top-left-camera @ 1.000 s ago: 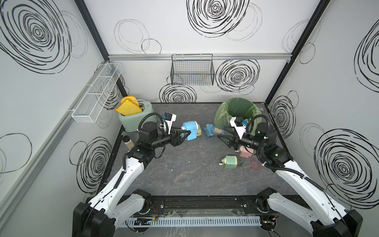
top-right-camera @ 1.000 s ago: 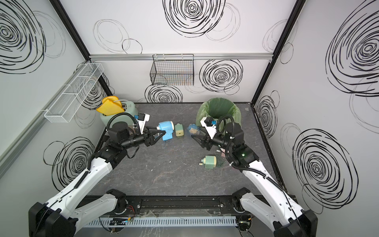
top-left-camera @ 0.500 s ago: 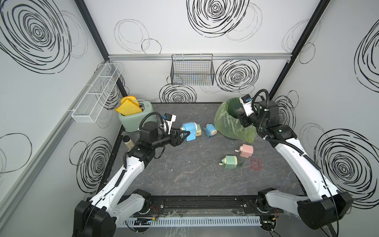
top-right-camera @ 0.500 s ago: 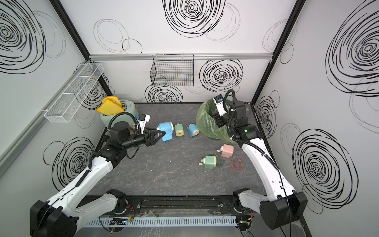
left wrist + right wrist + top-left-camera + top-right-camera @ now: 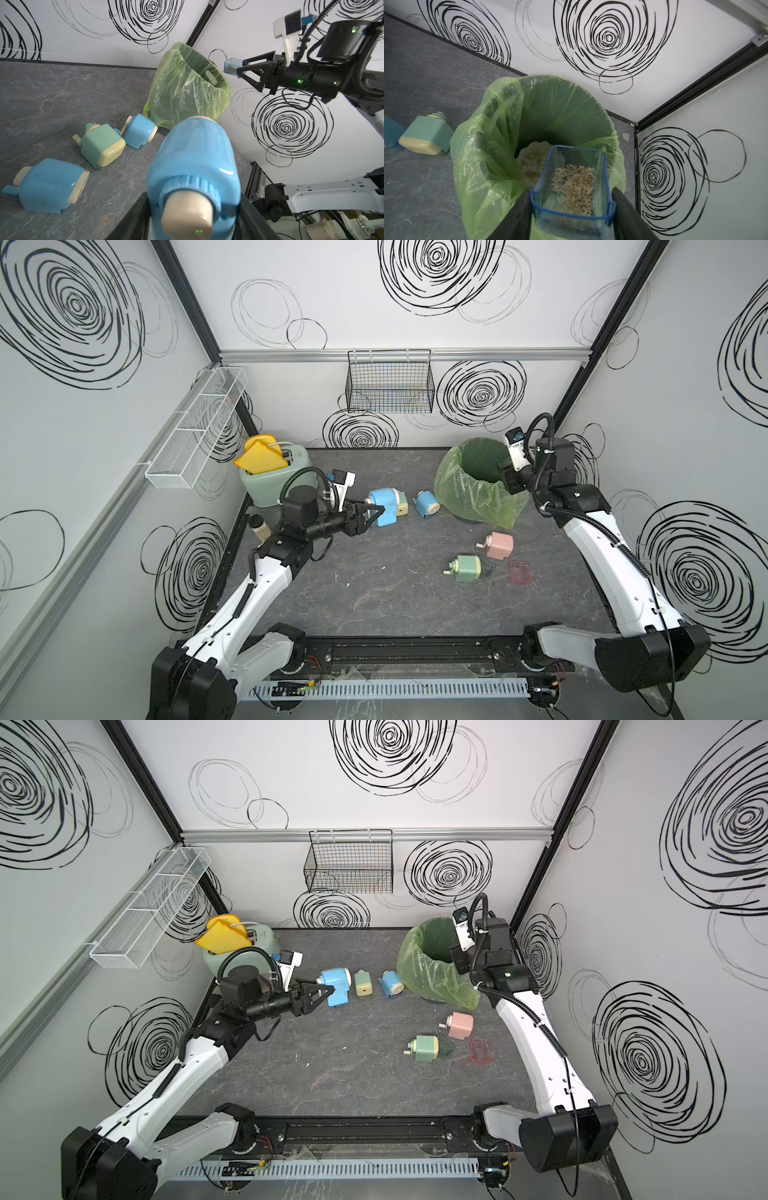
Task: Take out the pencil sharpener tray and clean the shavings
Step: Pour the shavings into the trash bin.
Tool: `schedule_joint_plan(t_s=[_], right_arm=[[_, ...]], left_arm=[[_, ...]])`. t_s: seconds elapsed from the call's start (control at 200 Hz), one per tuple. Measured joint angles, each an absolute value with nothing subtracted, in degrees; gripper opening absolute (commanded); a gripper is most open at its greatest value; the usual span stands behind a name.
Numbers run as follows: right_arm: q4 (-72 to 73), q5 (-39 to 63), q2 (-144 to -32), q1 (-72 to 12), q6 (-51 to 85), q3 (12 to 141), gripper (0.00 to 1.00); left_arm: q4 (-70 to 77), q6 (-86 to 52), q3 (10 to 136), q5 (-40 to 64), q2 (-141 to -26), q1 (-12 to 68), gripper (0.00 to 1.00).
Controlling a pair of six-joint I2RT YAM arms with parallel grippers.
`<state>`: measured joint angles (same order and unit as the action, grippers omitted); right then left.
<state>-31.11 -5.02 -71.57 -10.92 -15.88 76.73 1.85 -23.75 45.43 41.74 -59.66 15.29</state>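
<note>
Two grips were in place. The right end effector (image 5: 572, 216) was clamped, jaws partway apart, on a boxy clear-blue plastic tray (image 5: 560, 162) holding tan crumbly shavings (image 5: 576, 187), held above the mouth of the green-bagged bin (image 5: 556, 87). The left end effector (image 5: 193, 220) pinched the glossy, rounded blue sharpener (image 5: 193, 158), well apart from the tray, over the grey veined surface (image 5: 52, 87).

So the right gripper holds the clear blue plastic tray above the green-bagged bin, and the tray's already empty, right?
Not empty. The right gripper does hold the clear blue plastic tray above the green-bagged bin, but the right wrist view shows a pile of tan shavings lying in it.
</note>
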Motion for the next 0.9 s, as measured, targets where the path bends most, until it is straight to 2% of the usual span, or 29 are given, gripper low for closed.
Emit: schedule_joint_plan(t_s=[0.19,0.63,0.9], right_arm=[[-33.32,-8.4,-74.76,-12.25,-16.14,78.59,0.36],[-44.75,-33.01,-87.7,-23.9,-23.29,92.18,0.36],[-49.71,-41.87,-91.33,-27.7,-27.86,95.04,0.37]], left_arm=[[2.76,-23.92,45.41,42.26,-60.01,14.98,0.29],[3.11,-24.03,45.39,42.46,-60.18,14.94,0.29],[3.09,-24.03,45.39,42.46,-60.18,14.94,0.29]])
